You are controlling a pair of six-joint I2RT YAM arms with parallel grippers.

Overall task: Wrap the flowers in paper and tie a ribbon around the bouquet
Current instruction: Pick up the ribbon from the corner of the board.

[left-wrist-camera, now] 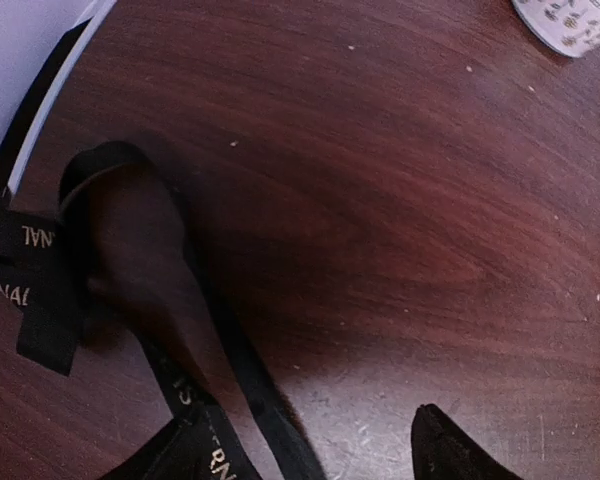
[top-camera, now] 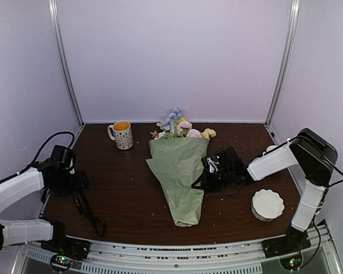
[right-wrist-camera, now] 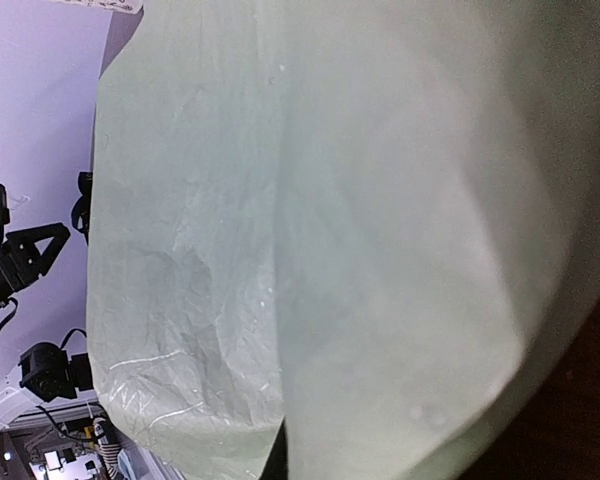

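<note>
Lavender-walled booth, dark wood tabletop. Bouquet lay mid-frame, flowers toward the back wall. Right jaws were clenched at its right edge, probably pinning the paper wrap closed; an actual pinch was not visible. Left jaws stood released at frame left, ribbon lying loose beside them, likely awaiting a grasp.

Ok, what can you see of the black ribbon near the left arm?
The long narrow black ribbon looks like fabric, with small light lettering. It lies slack on the dark brown wooden table near the front left, curled into a loop with a folded end beside it. One stretch runs past a finger of the open left gripper; nothing clamps it.
</note>
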